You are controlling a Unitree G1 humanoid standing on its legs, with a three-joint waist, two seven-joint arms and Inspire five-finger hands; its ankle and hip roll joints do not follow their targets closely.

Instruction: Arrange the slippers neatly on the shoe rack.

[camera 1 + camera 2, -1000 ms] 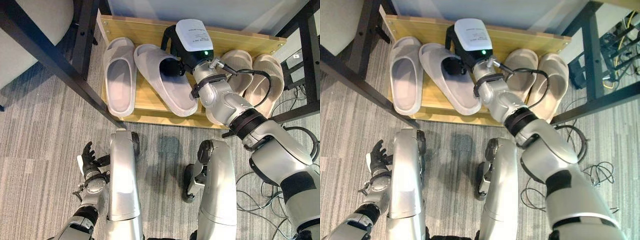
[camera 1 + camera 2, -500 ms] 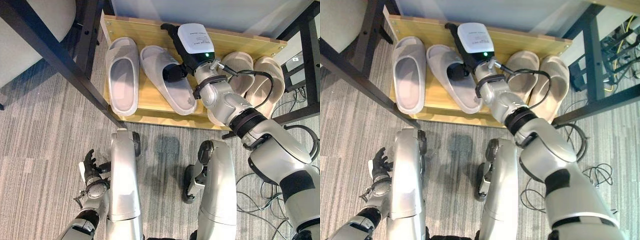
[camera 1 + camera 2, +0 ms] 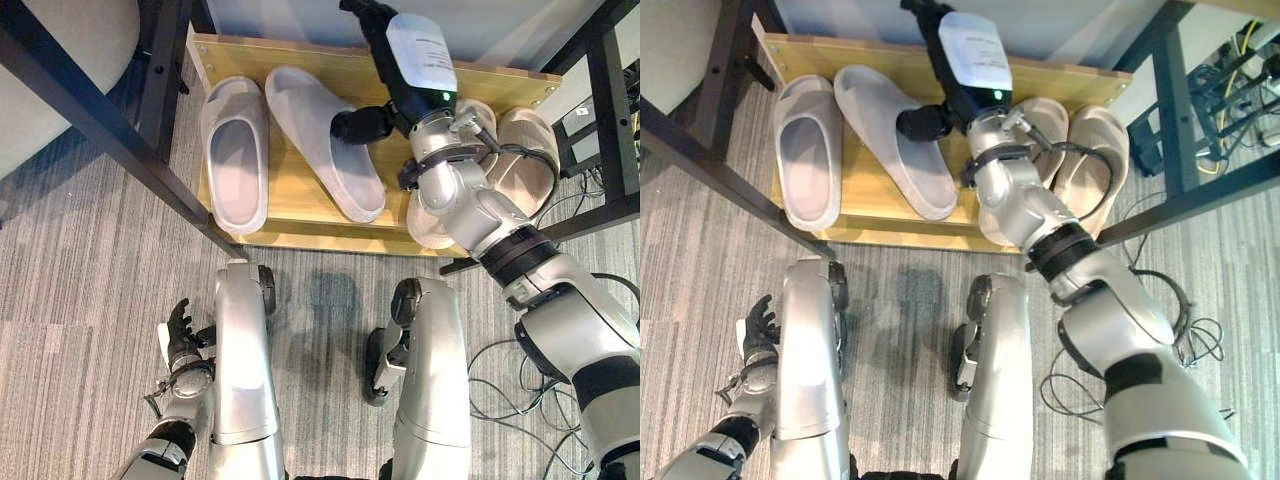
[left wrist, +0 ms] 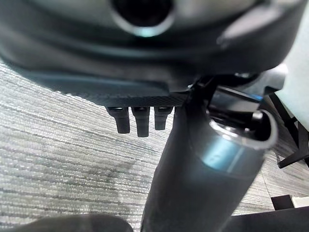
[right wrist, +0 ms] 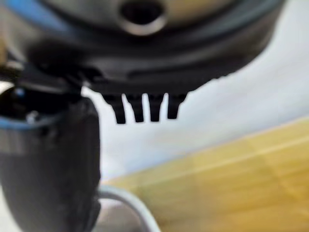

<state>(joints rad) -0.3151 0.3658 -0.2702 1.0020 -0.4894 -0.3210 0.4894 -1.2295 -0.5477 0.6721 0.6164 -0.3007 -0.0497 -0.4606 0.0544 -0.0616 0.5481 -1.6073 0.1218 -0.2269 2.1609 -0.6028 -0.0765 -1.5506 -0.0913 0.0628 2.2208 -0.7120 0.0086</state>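
Barely turned since a second ago, the second slipper (image 3: pixel 325 140) still lies at a slant to its mate (image 3: pixel 236 155); right hand (image 3: pixel 362 122) fingers look relaxed, thumb touching it.

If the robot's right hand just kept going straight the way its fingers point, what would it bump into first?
The right hand reaches over the wooden shoe rack, fingers aimed at the pale wall behind it. The right wrist view shows bare wall past the fingertips, so probably the wall first, though how far off it is stays unclear.
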